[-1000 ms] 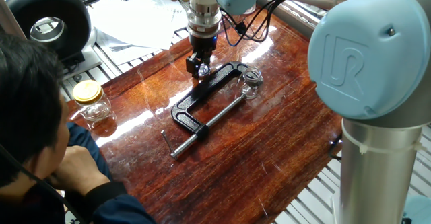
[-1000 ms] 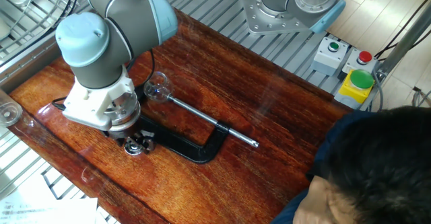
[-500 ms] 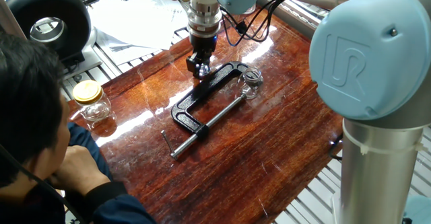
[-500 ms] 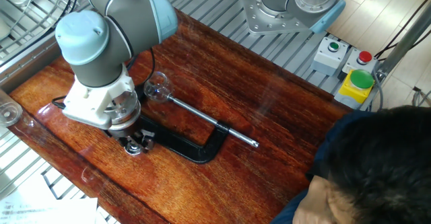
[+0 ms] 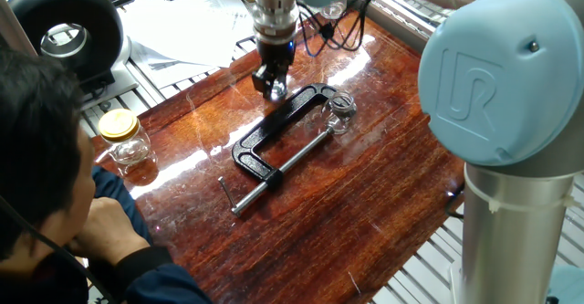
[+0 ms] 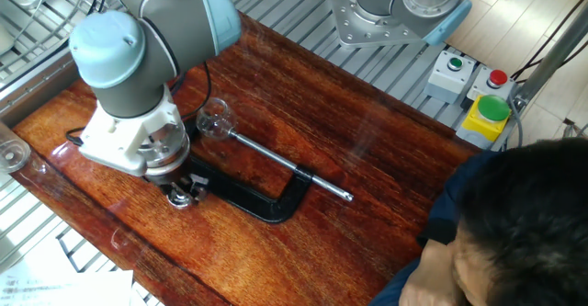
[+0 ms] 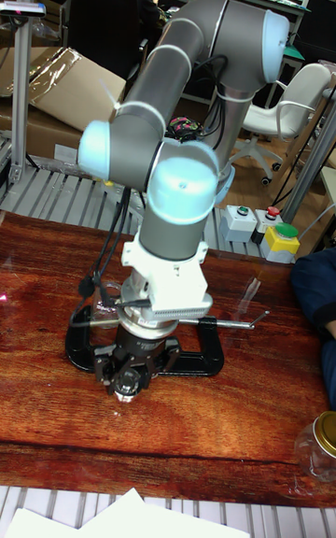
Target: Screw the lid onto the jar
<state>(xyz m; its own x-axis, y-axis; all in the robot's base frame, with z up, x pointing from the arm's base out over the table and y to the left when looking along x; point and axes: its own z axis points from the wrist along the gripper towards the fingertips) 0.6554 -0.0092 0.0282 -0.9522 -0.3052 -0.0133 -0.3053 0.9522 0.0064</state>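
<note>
The jar is a tiny clear glass one, held upright in the jaws of a black C-clamp on the wooden table; it also shows as the jar beside the arm. My gripper hangs just above the table to the left of the clamp's frame, a short way from the jar. Its fingers are shut on a small glinting round cap, the lid, seen between the fingertips as the lid. In the tall view the jar shows to the left of my wrist.
A bigger glass jar with a yellow lid stands near the table's left edge, close to a seated person. The clamp's long screw handle lies across the table. A small dark pin lies near the clamp's end. Button boxes sit off the table.
My gripper has closed its fingers on the lid. The jar and clamp have not moved.
</note>
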